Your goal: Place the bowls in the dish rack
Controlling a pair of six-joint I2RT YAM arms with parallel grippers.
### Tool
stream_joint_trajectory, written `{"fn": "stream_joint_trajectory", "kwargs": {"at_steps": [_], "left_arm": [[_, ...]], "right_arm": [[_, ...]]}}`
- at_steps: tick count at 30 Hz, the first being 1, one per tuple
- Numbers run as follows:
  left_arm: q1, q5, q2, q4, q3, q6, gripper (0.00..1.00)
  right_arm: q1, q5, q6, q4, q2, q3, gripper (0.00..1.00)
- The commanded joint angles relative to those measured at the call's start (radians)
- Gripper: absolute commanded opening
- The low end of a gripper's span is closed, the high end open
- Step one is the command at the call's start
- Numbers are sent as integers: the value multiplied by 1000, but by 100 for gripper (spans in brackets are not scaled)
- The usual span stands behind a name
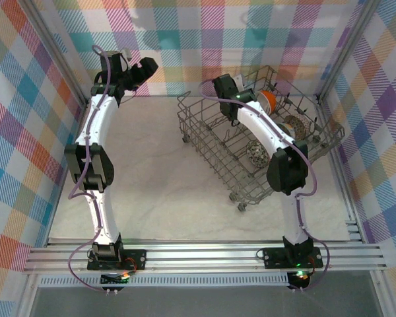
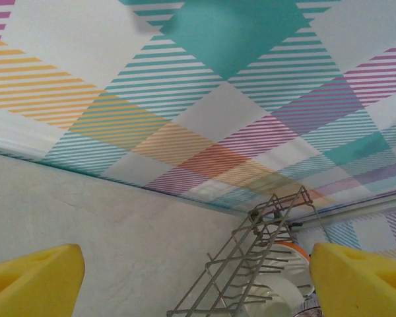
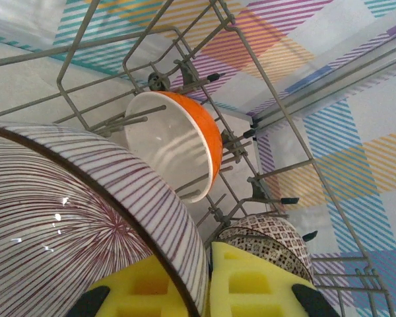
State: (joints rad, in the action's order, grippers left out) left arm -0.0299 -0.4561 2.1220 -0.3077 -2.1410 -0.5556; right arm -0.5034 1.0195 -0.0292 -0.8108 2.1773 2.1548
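The left gripper [image 1: 147, 67] hangs high at the far left, near the checked back wall. Its yellow foam pads [image 2: 33, 281] are spread wide with nothing between them, which suggests it is parked clear of the working arm. To its right, on the white table [image 1: 152, 178], stands the grey wire dish rack [image 1: 197, 125], well apart from that claw. Inside the rack, the right gripper [image 3: 206, 284] is clamped narrow on the rim of a white ceramic bowl with fine brown radial lines [image 3: 72, 218]. The rim passes between the two pads, so the bowl is presented on edge, probably for slotting between tines. Just beyond it, an orange bowl with a white interior [image 3: 208, 132] stands on edge among the tines. Further right, a brown-patterned bowl [image 3: 270, 231] sits close beside the gripper.
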Motion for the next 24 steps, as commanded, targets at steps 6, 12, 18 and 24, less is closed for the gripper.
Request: {"fn": "stream_joint_trajectory", "kwargs": {"at_steps": [6, 12, 18, 24], "left_arm": [[11, -27, 21, 21, -49, 17, 87], [11, -33, 23, 57, -52, 0, 86], [12, -36, 21, 48, -49, 2, 86], [8, -39, 24, 46, -45, 2, 85]], "right_arm": [[-43, 103, 31, -25, 4, 48, 0], [-74, 167, -9, 16, -8, 18, 0], [-92, 172, -8, 48, -39, -51, 0], [-103, 216, -5, 3, -17, -24, 0]]}}
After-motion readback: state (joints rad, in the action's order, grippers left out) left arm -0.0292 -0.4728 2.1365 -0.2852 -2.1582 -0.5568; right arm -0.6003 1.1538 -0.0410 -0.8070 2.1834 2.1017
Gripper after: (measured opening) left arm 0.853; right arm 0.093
